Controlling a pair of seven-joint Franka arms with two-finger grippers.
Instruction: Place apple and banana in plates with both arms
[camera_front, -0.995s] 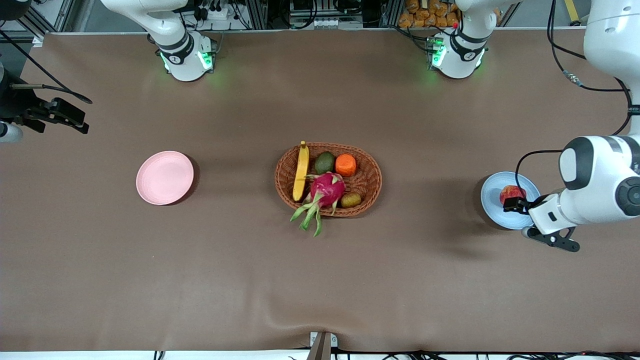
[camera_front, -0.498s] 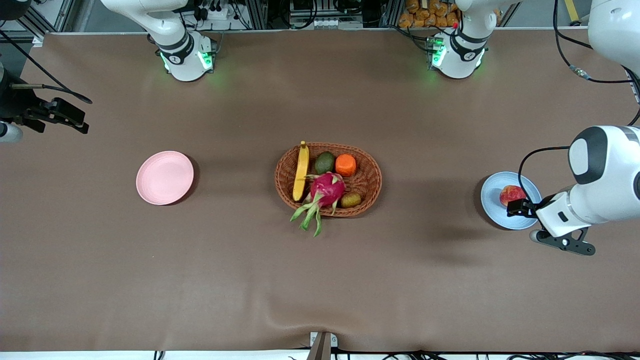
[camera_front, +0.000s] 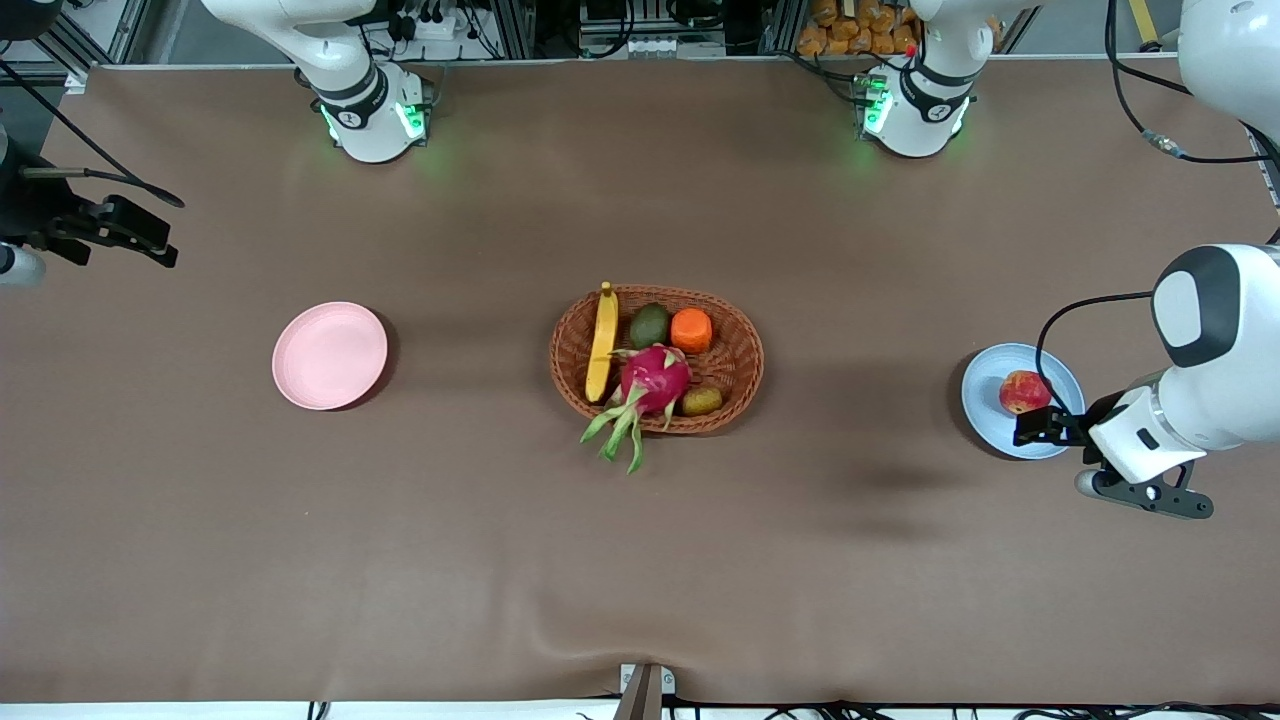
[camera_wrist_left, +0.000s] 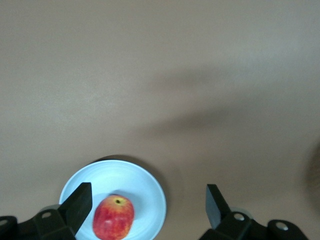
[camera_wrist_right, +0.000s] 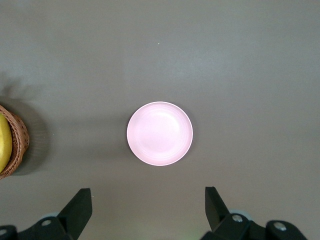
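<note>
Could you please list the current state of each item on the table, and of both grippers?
apple: resting on the blue plate, released
blue plate: on the table toward the left arm's end, holding the apple
banana: lying in the basket, not picked
basket: mid-table, holding fruit
pink plate: nothing on it
left gripper: open, holding nothing, over the blue plate's edge
right gripper: open, holding nothing, waiting high above the pink plate

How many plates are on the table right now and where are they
2. The pale blue plate sits toward the left arm's end of the table with the apple on it. The pink plate lies toward the right arm's end, with nothing on it.
</note>
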